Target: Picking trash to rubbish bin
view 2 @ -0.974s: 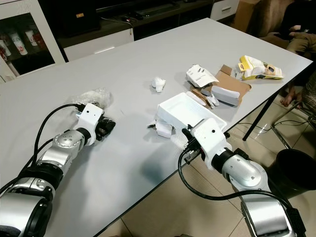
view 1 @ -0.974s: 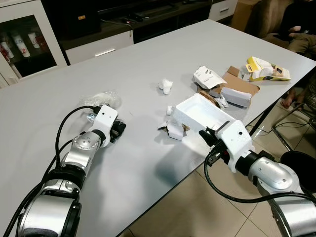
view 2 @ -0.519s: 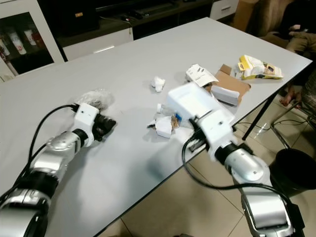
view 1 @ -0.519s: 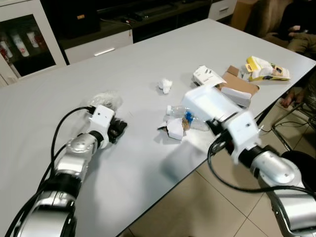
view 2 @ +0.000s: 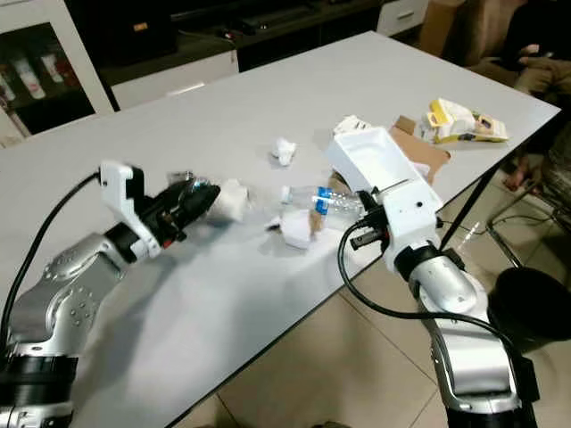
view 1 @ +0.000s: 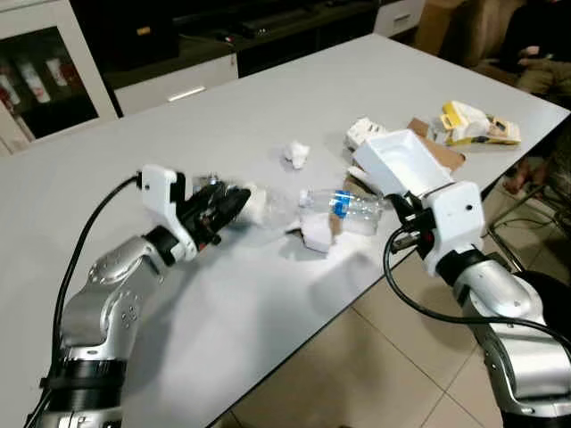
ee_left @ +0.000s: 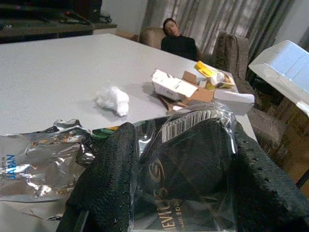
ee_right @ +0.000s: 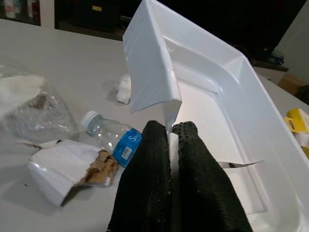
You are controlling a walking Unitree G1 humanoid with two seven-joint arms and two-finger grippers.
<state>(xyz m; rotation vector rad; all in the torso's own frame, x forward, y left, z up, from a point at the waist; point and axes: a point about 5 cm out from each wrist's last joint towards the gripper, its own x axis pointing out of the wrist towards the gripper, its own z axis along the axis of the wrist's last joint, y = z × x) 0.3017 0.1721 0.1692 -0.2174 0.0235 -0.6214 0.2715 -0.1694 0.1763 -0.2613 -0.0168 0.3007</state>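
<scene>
off at the far left a glass-fronted cabinet [view 1: 36, 76] stands behind the grey table [view 1: 116, 152]. over the table's near-left part the left gripper [view 1: 234, 201] is lifted clear of the surface, its two black fingers [ee_left: 108, 179] pinched onto a crinkly clear plastic wrapper [view 1: 268, 207] with a barcode on it; in the left wrist view a silvery foil packet [ee_left: 34, 162] is held up with it. a little further back sits a small crumpled white tissue [view 1: 298, 154]. in the middle an empty plastic water bottle [view 1: 343, 206] with a blue label lies on its side, touching a torn white carton scrap [view 1: 316, 237] just in front of it. to the right of the bottle the right gripper [view 1: 399, 211] is raised above the table edge, fingers [ee_right: 145, 193] squeezed together on the thin wall of a white foam tray [view 1: 400, 160], which it holds tilted up off the table. behind the tray are an open white box [view 1: 364, 132] and a flattened brown cardboard piece [view 1: 439, 147], and further right a yellow and white package [view 1: 477, 125] near the table's far corner. beyond that corner a person [ee_left: 177, 42] sits in an armchair. low at the far right, on the tiled floor [view 1: 357, 374], the black rubbish bin [view 2: 533, 308] stands beside the table, well apart from the held pieces.
</scene>
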